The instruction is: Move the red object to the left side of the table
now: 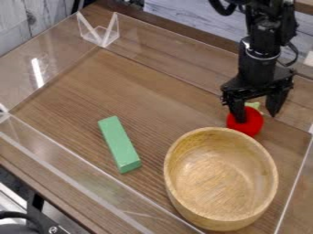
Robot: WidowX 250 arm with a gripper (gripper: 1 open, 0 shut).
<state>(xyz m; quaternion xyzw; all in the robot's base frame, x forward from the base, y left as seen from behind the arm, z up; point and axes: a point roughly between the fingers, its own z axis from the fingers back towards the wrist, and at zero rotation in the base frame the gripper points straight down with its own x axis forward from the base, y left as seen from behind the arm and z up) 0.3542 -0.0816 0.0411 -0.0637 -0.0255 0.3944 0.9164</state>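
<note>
One step is in hand, the grasp: the black tool (255,102) (jaws spread, empty) straddles the small red strawberry-shaped toy (247,119) just beyond the round wooden bowl (221,175), and must next clench.

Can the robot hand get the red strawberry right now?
Probably yes. The open gripper hangs right over the strawberry, fingers on either side, nothing between them. The bowl sits close in front but doesn't cover it.
</note>
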